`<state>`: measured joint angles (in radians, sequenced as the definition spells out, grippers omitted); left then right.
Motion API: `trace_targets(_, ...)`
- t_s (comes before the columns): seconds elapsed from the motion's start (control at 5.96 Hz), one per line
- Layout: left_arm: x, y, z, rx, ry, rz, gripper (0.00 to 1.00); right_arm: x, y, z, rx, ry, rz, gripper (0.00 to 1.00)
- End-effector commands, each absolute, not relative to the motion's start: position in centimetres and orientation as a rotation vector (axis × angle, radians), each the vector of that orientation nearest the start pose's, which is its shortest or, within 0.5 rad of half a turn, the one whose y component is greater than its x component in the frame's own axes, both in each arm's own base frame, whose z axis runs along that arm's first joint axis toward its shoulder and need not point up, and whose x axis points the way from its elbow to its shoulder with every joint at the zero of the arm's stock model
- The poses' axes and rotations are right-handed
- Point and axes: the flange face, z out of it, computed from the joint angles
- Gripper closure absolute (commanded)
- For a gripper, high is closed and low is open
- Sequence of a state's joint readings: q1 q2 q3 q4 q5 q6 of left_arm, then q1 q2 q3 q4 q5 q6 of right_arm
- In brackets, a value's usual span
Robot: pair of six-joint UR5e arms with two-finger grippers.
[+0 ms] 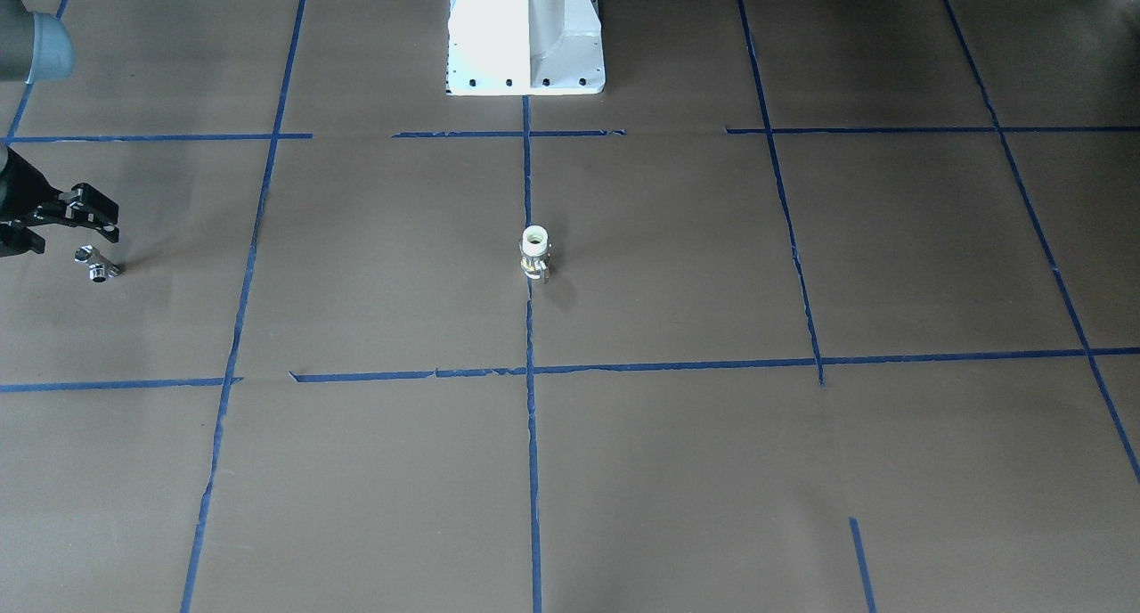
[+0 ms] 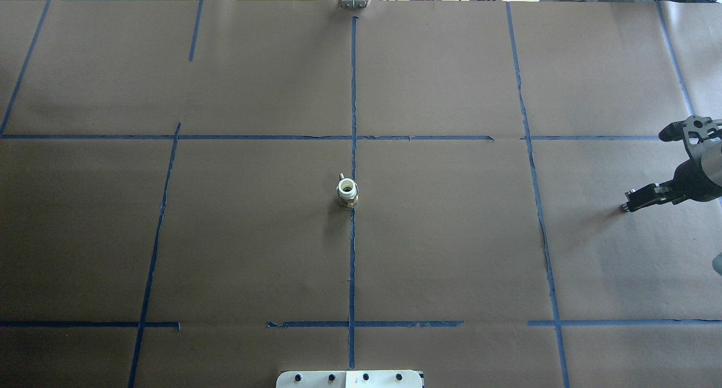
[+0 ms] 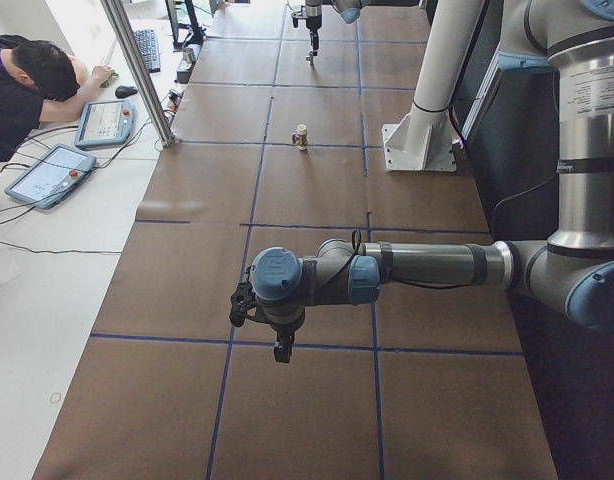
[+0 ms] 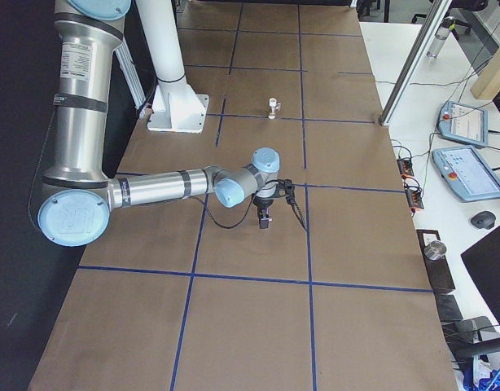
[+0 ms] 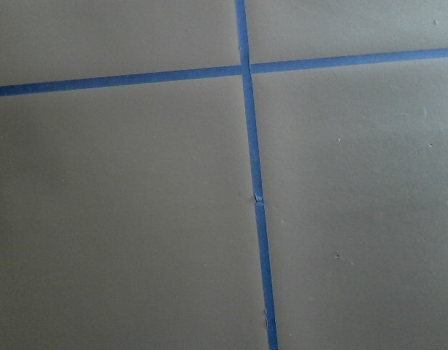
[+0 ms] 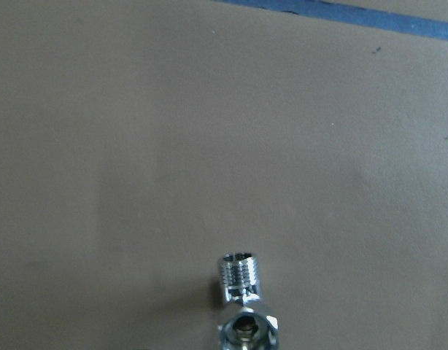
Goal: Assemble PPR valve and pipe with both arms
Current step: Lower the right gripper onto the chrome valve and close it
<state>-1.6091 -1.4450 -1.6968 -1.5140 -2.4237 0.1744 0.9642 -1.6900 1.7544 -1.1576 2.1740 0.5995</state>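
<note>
Two parts, both lying free on the brown table (image 2: 225, 236), and nothing is gripped yet. The PPR valve (image 1: 535, 254) stands upright dead centre, right on the blue centre tape line (image 2: 353, 95), white collar and open bore facing up, brassy-silver band below it, short side stub pointing away from the robot. The pipe (image 1: 98, 264) is well apart from it, far out on the robot's right side, lying on its side. The right wrist camera shows bright chrome, a threaded end and a hex end with an open hole. Just beside and above it hovers the right gripper (image 1: 109, 219), empty, fingers spread. I'd call this the approach to the first pick. The next move asks that gripper to drop squarely over the little chrome body and close without skidding it across the paper. Over on the robot's left end, the left gripper (image 3: 282, 345) hangs pointing down above a tape crossing; whether its fingers are spread I cannot tell. It has a long reach to the valve.
</note>
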Motion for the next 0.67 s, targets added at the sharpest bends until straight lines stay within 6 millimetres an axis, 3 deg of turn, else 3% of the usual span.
trace_targets(0.0,-7.49,-43.25,65.30,0.042,0.853,0.106,0.00,-21.49,-43.54,59.51,0.035,-0.741,-0.157,0.14)
trace_targets(0.17,-7.49,-43.26,65.22,0.043,0.853,0.105,0.00,-21.49,-43.54,59.66,0.034,-0.740,-0.158,0.83)
trace_targets(0.34,-7.48,-43.27,65.08,0.044,0.855,0.106,0.00,-21.52,-43.66,59.52,0.035,-0.743,-0.159,0.95)
trace_targets(0.5,-7.48,-43.29,64.99,0.047,0.854,0.107,0.00,-21.40,-43.72,58.72,0.046,-0.752,-0.158,1.00)
